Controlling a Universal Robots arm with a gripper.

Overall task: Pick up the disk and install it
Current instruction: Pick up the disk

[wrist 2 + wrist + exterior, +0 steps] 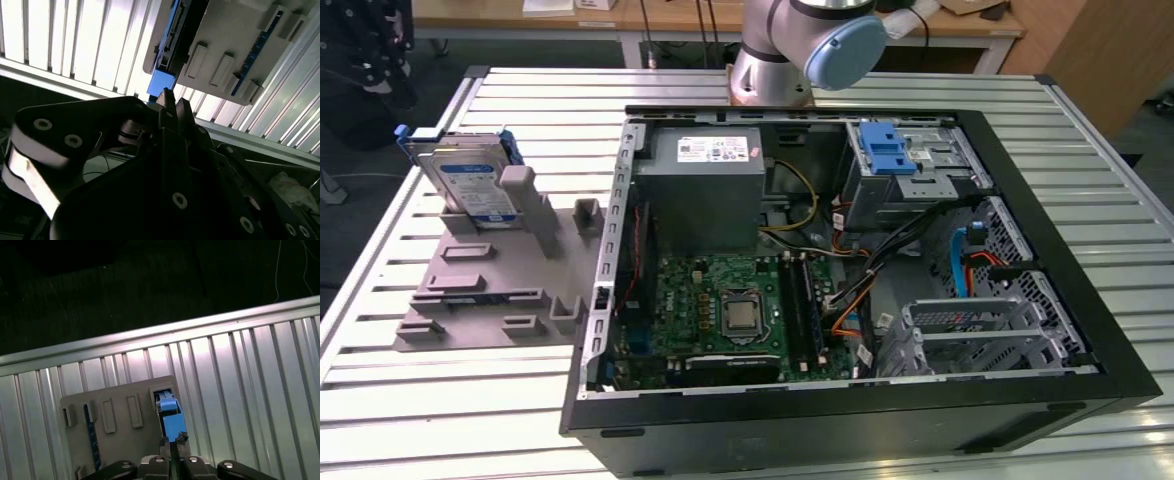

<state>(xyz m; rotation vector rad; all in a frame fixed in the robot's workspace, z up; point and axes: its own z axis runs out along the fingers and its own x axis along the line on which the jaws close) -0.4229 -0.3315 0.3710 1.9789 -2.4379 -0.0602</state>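
two fingertips of the gripper (173, 439) meet with no gap showing between them in both wrist views, and nothing is clamped there. the closed tips line up with the blue end of the disk (170, 417); i cannot tell whether they touch it or hang just clear of it.

the disk stands on edge in a slot of the grey holder plate (480, 290), its label facing out and its blue bracket around the rim. the plate lies flat on the slatted metal table (1101, 130), at the exterior view's left, just beside the open computer case (854, 432). other slots and pegs on the plate hold a thin blue strip.

inside the case, the green motherboard (734, 310) fills the near left part. a grey metal box (707, 185) with a white sticker sits at the far left. a blue ridged latch (886, 150) rests on the drive cage at the far right, and orange and blue cables (970, 262) run along the right side. the arm (787, 45) rises at the far edge of the table, behind the case.
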